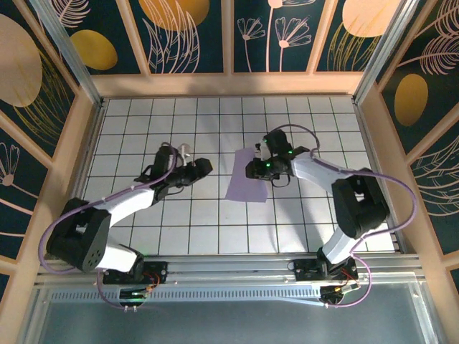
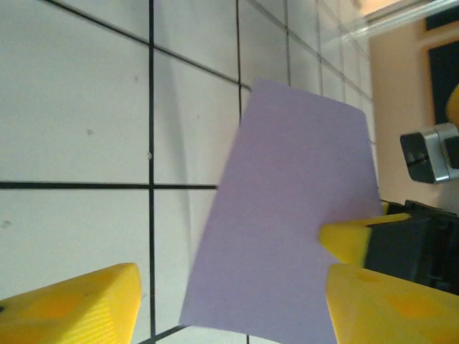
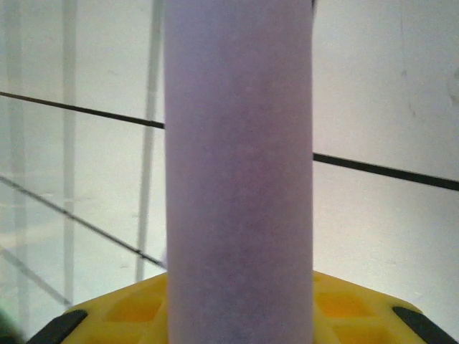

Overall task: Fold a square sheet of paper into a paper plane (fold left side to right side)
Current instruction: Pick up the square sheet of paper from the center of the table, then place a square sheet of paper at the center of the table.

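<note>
Square sheet of paper (image 1: 242,180) sits mid-worktop (image 1: 179,229), between arms, already narrowed to half-width strip; left edge appears lifted, shadow beneath it.

Right end effector (image 1: 259,168) at sheet's right edge, closing on it; sheet arches across right wrist view.

Left end effector (image 1: 201,170) spread wide, apart from sheet on its left, holding nothing.

Handling judgement: featherweight, floppy, slick on tiles, creases and tears easily. Take hold at edge or corner with light pinch and keep other side pinned to stop sliding.
</note>
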You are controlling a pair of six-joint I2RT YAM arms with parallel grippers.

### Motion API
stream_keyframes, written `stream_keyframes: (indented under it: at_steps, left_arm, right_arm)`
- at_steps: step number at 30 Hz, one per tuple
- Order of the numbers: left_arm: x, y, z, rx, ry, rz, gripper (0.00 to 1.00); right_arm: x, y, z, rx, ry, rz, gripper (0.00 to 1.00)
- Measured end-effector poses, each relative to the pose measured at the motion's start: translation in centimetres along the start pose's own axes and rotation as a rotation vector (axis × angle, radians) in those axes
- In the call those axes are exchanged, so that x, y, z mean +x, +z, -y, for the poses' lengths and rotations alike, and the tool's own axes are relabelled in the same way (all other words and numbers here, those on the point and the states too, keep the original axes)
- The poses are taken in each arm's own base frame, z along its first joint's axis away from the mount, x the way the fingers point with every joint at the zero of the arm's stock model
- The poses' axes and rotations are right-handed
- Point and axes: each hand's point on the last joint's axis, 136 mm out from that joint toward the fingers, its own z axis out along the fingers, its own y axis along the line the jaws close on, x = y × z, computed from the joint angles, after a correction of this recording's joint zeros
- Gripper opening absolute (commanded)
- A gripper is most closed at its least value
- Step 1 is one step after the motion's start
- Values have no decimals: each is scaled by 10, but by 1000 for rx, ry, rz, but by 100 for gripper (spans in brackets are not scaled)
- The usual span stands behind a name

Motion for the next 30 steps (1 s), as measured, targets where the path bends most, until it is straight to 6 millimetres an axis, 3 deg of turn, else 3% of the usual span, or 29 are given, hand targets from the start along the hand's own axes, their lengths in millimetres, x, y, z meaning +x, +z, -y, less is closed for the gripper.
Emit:
stream_keyframes:
  at_steps: [4, 6, 10, 20, 24, 30]
  left_arm:
    - [-8, -21, 7, 109, 14, 41, 80]
    - [-11, -32, 18, 195, 33, 67, 87]
    - [-13, -50, 50, 357, 100, 96, 89]
    - [-16, -81, 116, 617, 286, 91, 96]
    - [-20, -92, 139, 685, 355, 91, 96]
    - [-20, -96, 153, 732, 403, 53, 95]
  right_arm:
    - [-16, -31, -18, -155, -5, 86, 33]
    - [-20, -47, -34, -254, -23, 120, 30]
    - [-25, -79, -65, -423, -80, 166, 27]
    - [-13, -149, -142, -767, -281, 185, 25]
    - [3, -160, -169, -859, -348, 143, 25]
    - [18, -163, -190, -918, -396, 84, 25]
